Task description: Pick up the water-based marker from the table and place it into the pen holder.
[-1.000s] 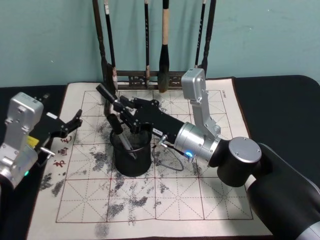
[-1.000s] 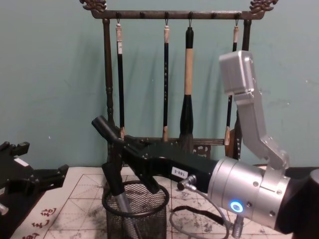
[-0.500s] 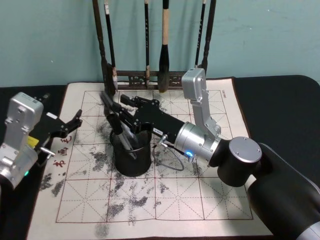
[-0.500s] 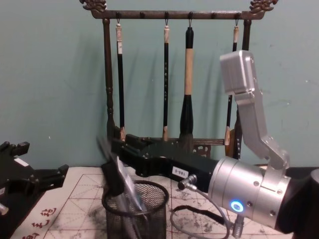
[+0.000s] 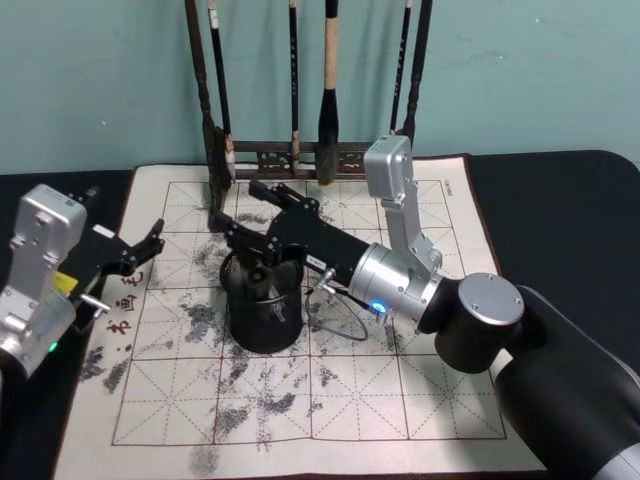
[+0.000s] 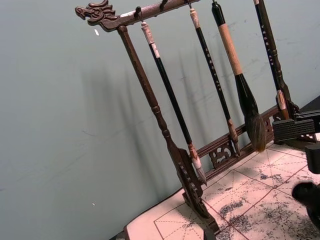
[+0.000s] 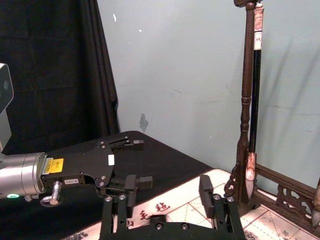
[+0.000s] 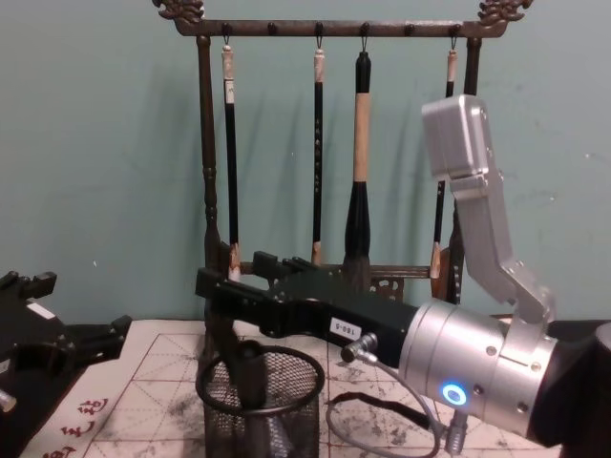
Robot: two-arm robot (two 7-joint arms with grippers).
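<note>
The right gripper (image 5: pixel 235 205) hangs just over the pen holder (image 5: pixel 263 310), a bit toward the back rim. Its two black fingers (image 8: pixel 215 283) are spread apart w/ nothing between them. In the right wrist view the two finger pads (image 7: pixel 206 189) stand well apart too.

The marker (image 8: pixel 250 374) is in the pen holder now. From the chest view it looks like a dark stick leaning inside the black mesh cup, top end up near the rim. From the head view you can see its dark top (image 5: pixel 258 278) poking out at the cup's mouth, just under the right gripper. No finger is touching it, as far as I can see.

The pen holder stands upright on the white mat (image 5: pixel 400 400) w/ red grid lines & grey ink spots. The mat lies on the dark worktop (image 5: pixel 560 210).

Behind the cup is the tall brush rack (image 8: pixel 325 29), w/ brushes (image 8: pixel 361 172) hanging down from it. A thin grey cable (image 5: pixel 340 325) loops on the mat next to the cup, by the right arm.

The left gripper (image 5: pixel 140 245) is off at the left edge of the mat, well apart from the cup. Its fingers are spread open & hold nothing.
</note>
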